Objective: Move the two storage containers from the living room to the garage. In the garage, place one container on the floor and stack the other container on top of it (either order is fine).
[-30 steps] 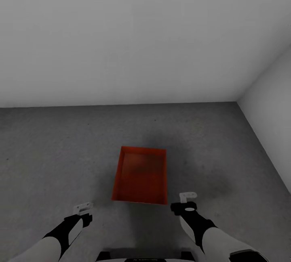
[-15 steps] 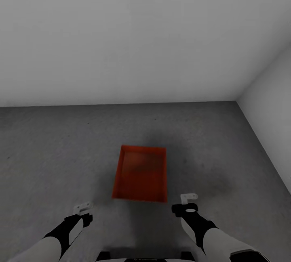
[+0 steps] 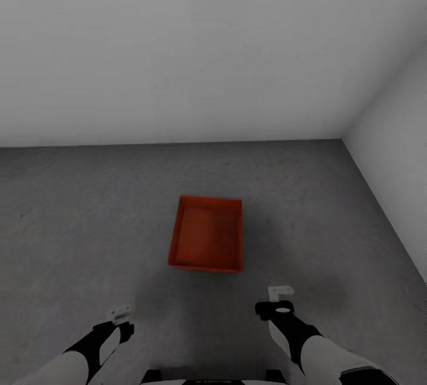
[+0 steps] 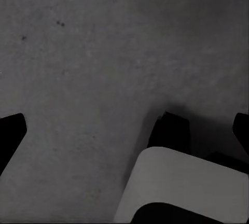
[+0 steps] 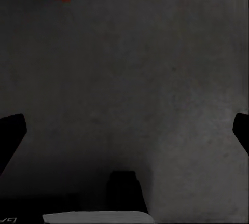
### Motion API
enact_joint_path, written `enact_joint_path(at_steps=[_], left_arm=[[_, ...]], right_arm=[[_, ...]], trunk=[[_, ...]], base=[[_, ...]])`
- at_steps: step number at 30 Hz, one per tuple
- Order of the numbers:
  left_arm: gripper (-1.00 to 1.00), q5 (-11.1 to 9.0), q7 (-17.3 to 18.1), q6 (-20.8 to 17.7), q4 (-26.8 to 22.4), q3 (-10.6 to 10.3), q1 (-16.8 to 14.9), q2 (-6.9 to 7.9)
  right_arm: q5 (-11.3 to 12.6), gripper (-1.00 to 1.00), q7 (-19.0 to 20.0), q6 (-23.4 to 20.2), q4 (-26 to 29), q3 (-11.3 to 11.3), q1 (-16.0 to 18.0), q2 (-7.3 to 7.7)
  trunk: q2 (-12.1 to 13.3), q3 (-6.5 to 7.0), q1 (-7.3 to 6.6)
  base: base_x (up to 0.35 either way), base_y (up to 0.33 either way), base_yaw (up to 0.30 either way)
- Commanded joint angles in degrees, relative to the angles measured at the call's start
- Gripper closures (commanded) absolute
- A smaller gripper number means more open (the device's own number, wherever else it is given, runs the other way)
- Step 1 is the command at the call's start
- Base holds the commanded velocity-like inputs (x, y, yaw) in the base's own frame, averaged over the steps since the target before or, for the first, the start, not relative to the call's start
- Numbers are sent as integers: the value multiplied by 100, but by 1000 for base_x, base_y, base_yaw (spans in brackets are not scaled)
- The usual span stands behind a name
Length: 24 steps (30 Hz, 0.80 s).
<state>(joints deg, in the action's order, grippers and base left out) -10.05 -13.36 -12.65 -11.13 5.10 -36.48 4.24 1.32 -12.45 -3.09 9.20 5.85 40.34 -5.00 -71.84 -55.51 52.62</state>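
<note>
Your head camera looks down on the garage floor [image 3: 89, 225], a dark grey, rough, mottled surface like poured concrete, flecked with small darker specks. One orange-red storage container [image 3: 207, 234] sits flat on that floor just ahead of you, at about 12 o'clock from the robot base and a touch toward 1 o'clock. It is a lidless rectangular bin with low straight walls and a paler rim on its left and far edges; it holds nothing, and the inner ribbing is too fine to resolve. Plain white walls [image 3: 178, 47] rise behind it and meet in a corner at about 1 o'clock. Your left gripper [image 3: 121, 315] hangs over the floor at about 7 o'clock from the container, well apart from it; in its wrist view the dark fingers [image 4: 10, 133] sit at opposite edges with bare floor between them, so the jaws stand wide apart. Your right gripper [image 3: 280, 293] hangs at about 5 o'clock from the container, near but not touching it; its fingers [image 5: 11, 130] are likewise spread wide over bare concrete, holding nothing, with a strip of the container's orange-red side in that wrist view.
</note>
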Motion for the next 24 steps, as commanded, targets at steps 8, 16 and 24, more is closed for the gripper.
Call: enact_joint_path(at_steps=[8,16,24], left_arm=[[-100,-50,-13,-21,418,14,1,111],[-100,-58,11,-5,934,6,1,303],[-100,-58,21,9,1087,5,1,421]], right_arm=[[25,-100,-29,80,-845,48,-1,206],[20,-100,-23,319,-1097,50,-813,481],[14,-100,-21,823,-1107,53,-1612,599]], trunk=[[-2,-3,-4],[-2,-3,-4],[-2,-3,-4]], base=[[-343,0,0],[-234,0,0],[-22,0,0]])
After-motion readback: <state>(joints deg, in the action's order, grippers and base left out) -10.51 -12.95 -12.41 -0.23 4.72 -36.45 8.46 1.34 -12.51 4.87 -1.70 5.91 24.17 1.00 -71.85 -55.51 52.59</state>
